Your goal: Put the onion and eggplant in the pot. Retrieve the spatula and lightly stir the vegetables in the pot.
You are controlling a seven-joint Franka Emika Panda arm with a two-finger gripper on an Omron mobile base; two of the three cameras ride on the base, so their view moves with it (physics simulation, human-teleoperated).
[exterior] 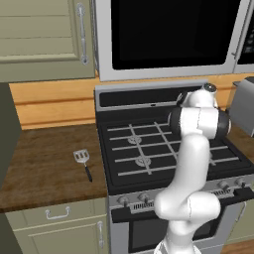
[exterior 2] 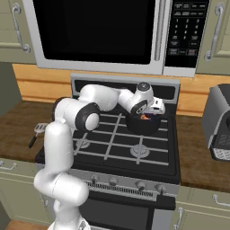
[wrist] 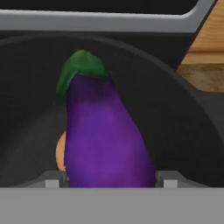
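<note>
I have the stove (exterior: 149, 149) in front of me, its black grates running from the front knob rail back to the raised rear panel under the microwave (exterior 2: 96, 33). Wooden counter (exterior: 49, 163) flanks it on both sides. The left stretch is broad and mostly bare; on the right a grey appliance (exterior 2: 218, 123) stands close to the stove's right edge.

The arm (exterior 2: 74, 114) rises at the front edge of the stove and reaches across the grates to the back right burner, where the pot (exterior 2: 143, 125) sits just ahead of the rear panel. From the right base view the wrist hangs directly over the pot's rim, and the claw (exterior 2: 152, 114) dips into it.

From the hand view the pot's dark wall curves around close on every side. The eggplant (wrist: 103, 140) stands between the two finger tips (wrist: 168, 180), green cap away from the camera, body well inside the pot. The tips sit just off its flanks, but I cannot tell whether they pinch it or stand clear. The onion (wrist: 61, 153) peeks out behind the eggplant's left side, touching or nearly touching it, low in the pot.

The spatula (exterior: 83, 162) lies on the left counter, near the stove's left edge, head toward the wall and handle toward the front edge, with open wood around it.
</note>
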